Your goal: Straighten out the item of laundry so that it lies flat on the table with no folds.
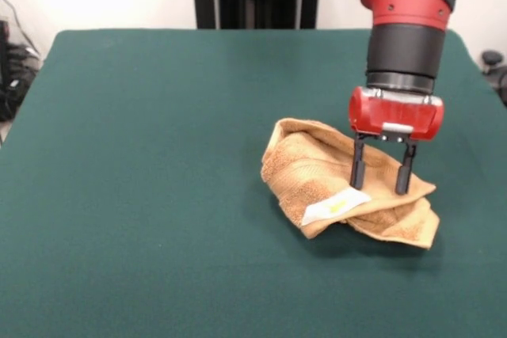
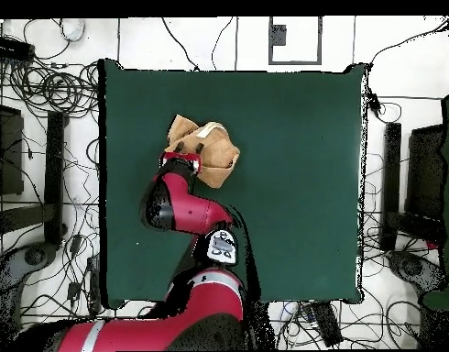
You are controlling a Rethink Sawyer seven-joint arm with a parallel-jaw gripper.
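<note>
The item of laundry [image 1: 317,176] is a tan terry towel, crumpled and folded over itself on the dark green table [image 1: 142,195], right of centre. A white-yellow tag [image 1: 336,206] shows at its near edge. My gripper [image 1: 382,184] is tilted over the towel's right part, its two black fingers [image 1: 358,165] spread apart with the tips down at the cloth and nothing pinched between them. In the overhead view the towel [image 2: 213,145] lies in the table's upper left-centre area, with the gripper's red body [image 2: 180,165] covering its lower left edge.
The table's [image 2: 301,183] edges are far from the towel on every side. Cables and dark equipment [image 2: 45,147] lie on the floor around the table. The red arm [image 2: 187,215] reaches in from the table's bottom edge in the overhead view.
</note>
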